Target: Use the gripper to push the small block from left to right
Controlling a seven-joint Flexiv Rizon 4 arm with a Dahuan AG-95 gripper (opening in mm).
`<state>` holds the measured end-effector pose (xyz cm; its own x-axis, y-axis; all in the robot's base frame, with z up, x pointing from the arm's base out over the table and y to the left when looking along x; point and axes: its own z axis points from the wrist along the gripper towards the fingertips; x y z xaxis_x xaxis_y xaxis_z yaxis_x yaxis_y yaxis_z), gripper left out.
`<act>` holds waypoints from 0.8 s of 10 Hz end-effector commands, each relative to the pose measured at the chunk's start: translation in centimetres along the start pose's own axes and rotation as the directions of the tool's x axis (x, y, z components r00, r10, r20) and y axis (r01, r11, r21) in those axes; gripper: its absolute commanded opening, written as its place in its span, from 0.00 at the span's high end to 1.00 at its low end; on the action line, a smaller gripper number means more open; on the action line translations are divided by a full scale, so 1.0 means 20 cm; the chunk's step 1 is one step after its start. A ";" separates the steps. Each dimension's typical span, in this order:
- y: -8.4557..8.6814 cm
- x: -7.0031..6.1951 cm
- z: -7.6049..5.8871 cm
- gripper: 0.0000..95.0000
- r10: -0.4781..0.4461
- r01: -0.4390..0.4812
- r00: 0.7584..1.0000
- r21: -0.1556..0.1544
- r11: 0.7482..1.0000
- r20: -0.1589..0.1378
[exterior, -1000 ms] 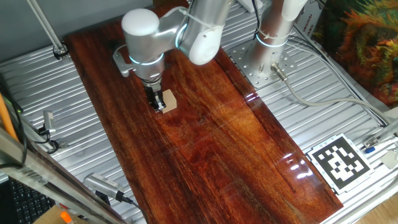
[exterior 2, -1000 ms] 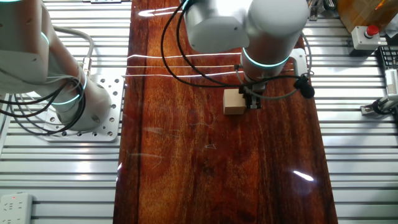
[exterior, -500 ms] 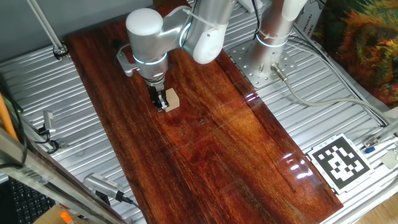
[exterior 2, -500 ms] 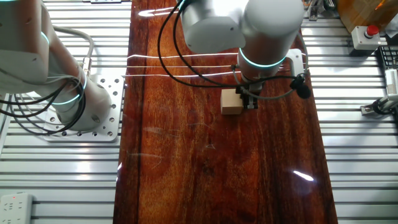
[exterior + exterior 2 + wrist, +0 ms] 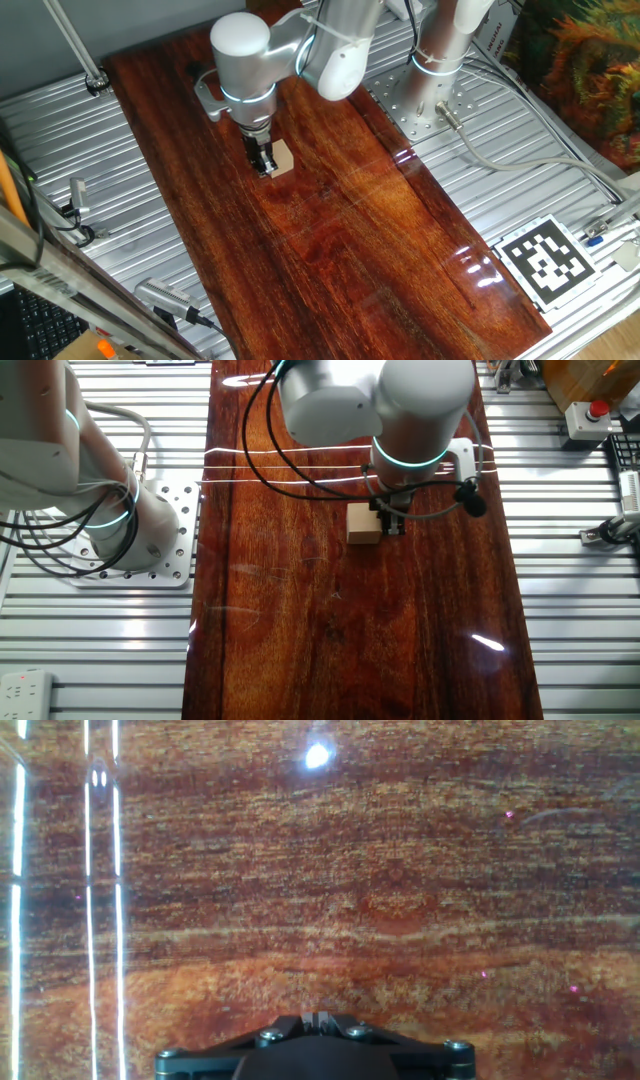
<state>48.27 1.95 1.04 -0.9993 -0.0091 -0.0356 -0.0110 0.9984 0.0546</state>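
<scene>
Pressing its closed fingers against the small block [image 5: 282,156] mid-board, the gripper [image 5: 265,166] seems partway through the push, rightward travel remaining.

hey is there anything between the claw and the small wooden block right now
Nothing: in both fixed views the claw stands right against the small block, no gap visible. The hand view shows only bare wood.

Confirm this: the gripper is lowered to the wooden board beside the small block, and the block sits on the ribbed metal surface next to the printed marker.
Not quite. The gripper is down at the board right beside the small block, but the block sits on the dark wooden board itself, far from the printed marker. One fixed view shows this; the other fixed view agrees, with the block on wood.
</scene>
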 end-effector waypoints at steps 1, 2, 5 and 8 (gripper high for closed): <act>0.00 0.01 0.00 1.00 -0.001 0.001 1.000 0.003 1.000 0.001; 0.00 0.02 0.00 1.00 -0.001 0.001 1.000 0.002 1.000 0.000; 0.00 0.03 0.00 1.00 -0.001 0.001 1.000 0.004 1.000 0.000; 0.00 0.04 0.00 1.00 0.000 0.000 1.000 0.005 1.000 0.000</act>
<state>47.46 2.00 0.97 -0.9993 -0.0102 -0.0358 -0.0119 0.9987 0.0502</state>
